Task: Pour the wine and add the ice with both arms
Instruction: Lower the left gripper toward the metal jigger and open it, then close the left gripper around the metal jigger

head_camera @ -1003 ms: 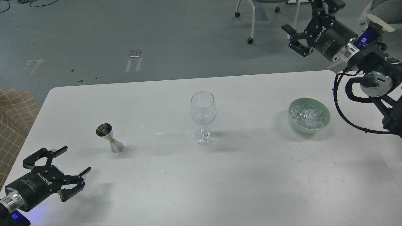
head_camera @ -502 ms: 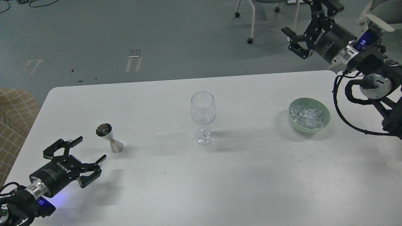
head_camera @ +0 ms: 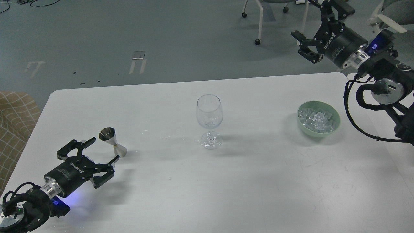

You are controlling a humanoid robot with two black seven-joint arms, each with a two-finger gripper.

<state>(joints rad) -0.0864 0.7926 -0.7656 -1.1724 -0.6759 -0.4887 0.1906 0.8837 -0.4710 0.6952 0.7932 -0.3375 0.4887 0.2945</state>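
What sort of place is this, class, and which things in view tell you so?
Probably a robotics lab or office workroom: a plain white table on a grey floor with tape marks, wheeled chairs behind it, and staged props, a jigger and wine glass.

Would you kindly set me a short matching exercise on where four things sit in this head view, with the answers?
Things:
1. jigger
2. wine glass
3. green bowl
4. right hand

Places or states:
A. upright at the middle of the table
B. raised and open beyond the table's far right corner
C. on the table's right side, filled with ice
D. on the table's left side, just in front of the open left hand

Pairs: 1-D, 2-A, 3-C, 4-B
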